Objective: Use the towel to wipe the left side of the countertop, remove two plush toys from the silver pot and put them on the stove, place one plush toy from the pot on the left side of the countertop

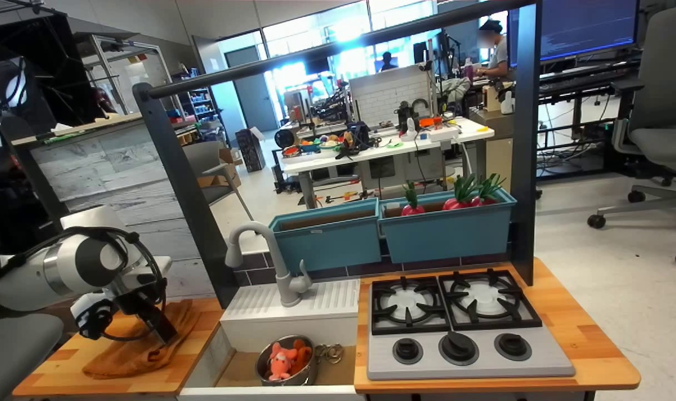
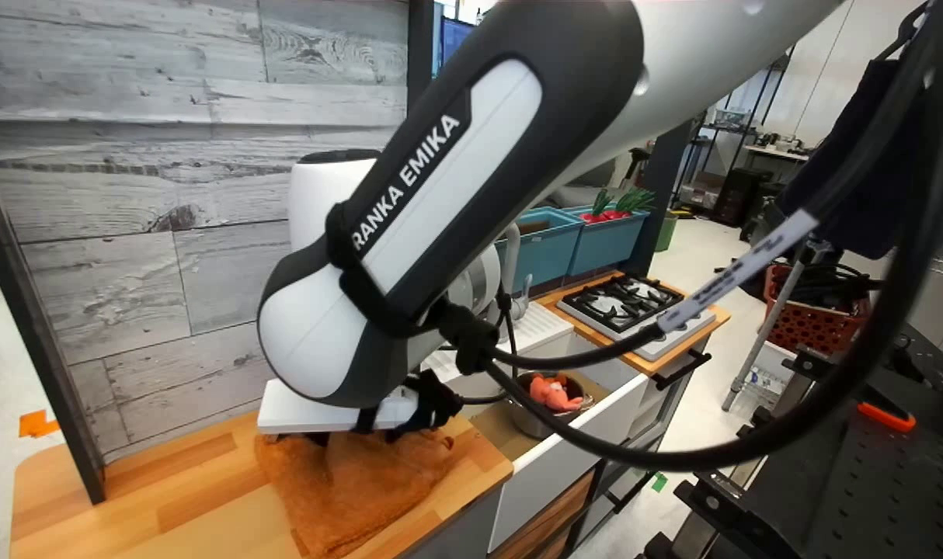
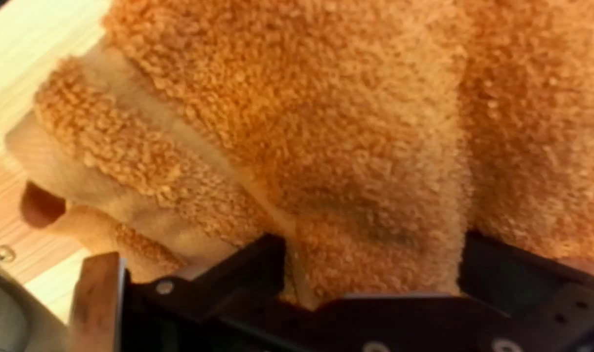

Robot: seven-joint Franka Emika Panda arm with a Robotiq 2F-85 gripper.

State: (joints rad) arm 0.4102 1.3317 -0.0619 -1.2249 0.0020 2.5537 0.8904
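Towel [image 1: 127, 356] on countertop [image 1: 54, 376] at left, stove [image 1: 486, 362] at right, plush toys [image 1: 282, 361] in pot [image 1: 303, 379] in sink [image 1: 249, 334] between.

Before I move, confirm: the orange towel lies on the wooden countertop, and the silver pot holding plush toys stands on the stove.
Not quite: both exterior views show the silver pot in the sink, not on the stove. The rest holds: plush toys in the pot, orange towel on the wooden countertop.
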